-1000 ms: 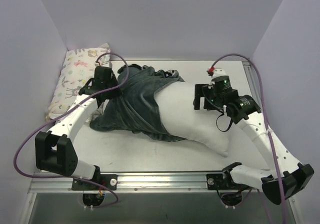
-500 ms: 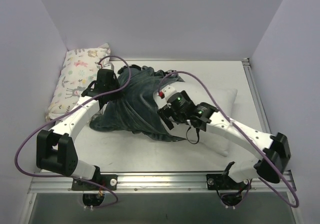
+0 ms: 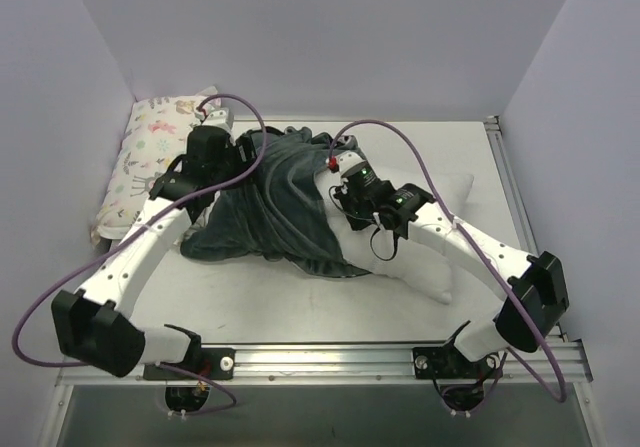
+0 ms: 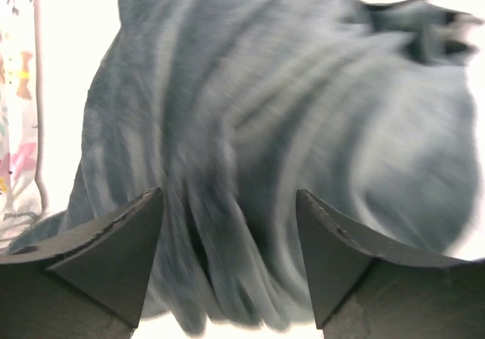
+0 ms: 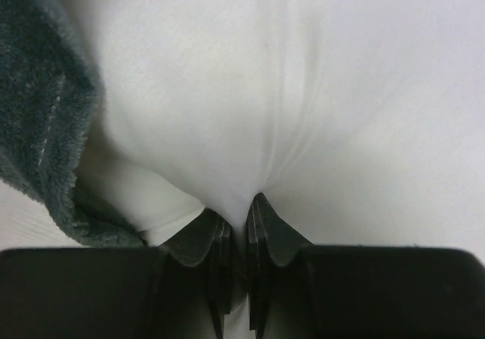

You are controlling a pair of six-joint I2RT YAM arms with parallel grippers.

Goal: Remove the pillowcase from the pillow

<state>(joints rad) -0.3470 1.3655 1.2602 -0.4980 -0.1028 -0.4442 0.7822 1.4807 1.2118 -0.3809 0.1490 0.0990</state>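
Mid-strip: right gripper [image 5: 237, 229] pinched the plump white pillow [image 3: 425, 252] beside the dark grey plush pillowcase [image 3: 275, 207] bunched over its left end. Left gripper [image 4: 227, 202] hovered spread above the fabric. Next, probably: left clamps fabric, pulls away.

Two pillows: a plain white pillow [image 3: 415, 272] and a pastel animal-print pillow [image 3: 145, 152] at the far-left corner. One grey pillowcase [image 3: 240, 227]. Two arms: left arm [image 3: 140, 252], right arm [image 3: 480, 252].

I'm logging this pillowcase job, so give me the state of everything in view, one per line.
pillowcase: grey face out, bunched over the pillow's left part.
pillow: right part bare, pinched.
left gripper: open above the pillowcase.
right gripper: shut on the pillow.
animal-print pillow: lying by the left wall.
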